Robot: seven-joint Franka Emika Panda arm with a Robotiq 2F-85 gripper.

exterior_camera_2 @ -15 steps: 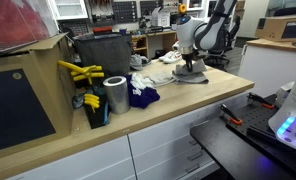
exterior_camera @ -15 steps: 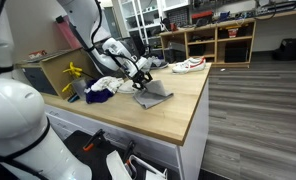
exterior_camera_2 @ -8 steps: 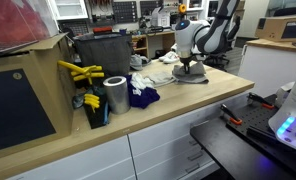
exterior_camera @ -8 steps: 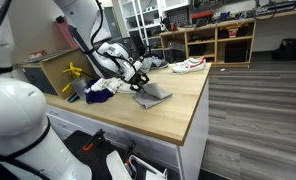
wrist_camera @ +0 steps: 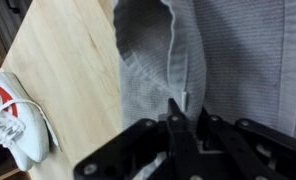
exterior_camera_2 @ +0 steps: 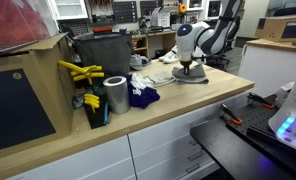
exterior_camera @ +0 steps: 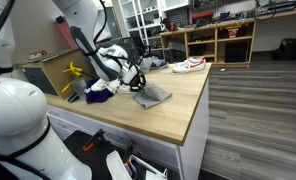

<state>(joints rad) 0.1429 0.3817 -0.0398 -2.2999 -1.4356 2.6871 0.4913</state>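
Gripper [wrist_camera: 185,128] opening on raised fold of grey cloth [wrist_camera: 238,60], near counter [wrist_camera: 73,70] edge. White-red sneakers [wrist_camera: 13,125] lay well apart, at counter corner.

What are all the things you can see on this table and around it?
grey cloth: one, grey, on the table, a fold raised
shoes: two, white and red, at the table's edge
clothes pile: one heap, white and dark blue, beside the grey cloth
metal can: one, silver, next to the clothes pile
yellow tool: one, yellow, left of the can; too small to tell its kind
black bin: one, black, behind the clothes pile
table: one, light wood
shelves: one unit, wood, far back
gripper: one, black, opening at the cloth's fold
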